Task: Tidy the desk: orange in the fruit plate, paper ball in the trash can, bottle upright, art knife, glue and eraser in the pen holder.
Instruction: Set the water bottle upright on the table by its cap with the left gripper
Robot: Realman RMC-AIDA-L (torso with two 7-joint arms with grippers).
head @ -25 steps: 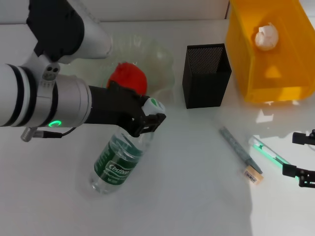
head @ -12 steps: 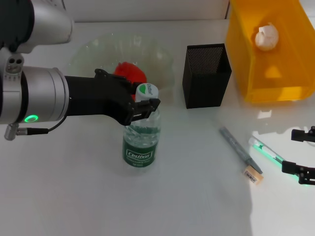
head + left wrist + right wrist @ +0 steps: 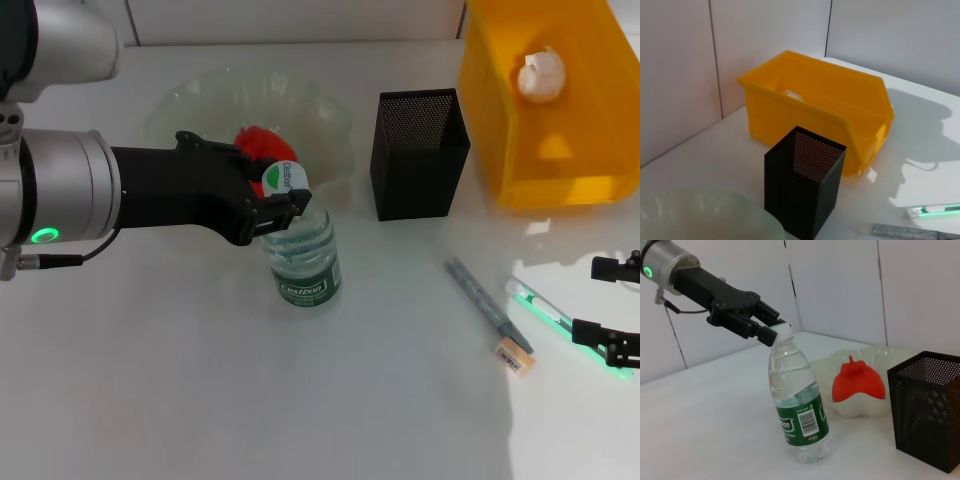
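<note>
A white desk (image 3: 300, 400) is filling nearly the whole scene, its smooth top catching soft glare. Bright light is falling across its right side, throwing hard-edged shadows over the surface there. Behind the desk, a pale wall (image 3: 840, 285) is standing close, split into panels by thin dark vertical seams. The same panelled wall is showing plain and bare, meeting the desk's far edge.
</note>
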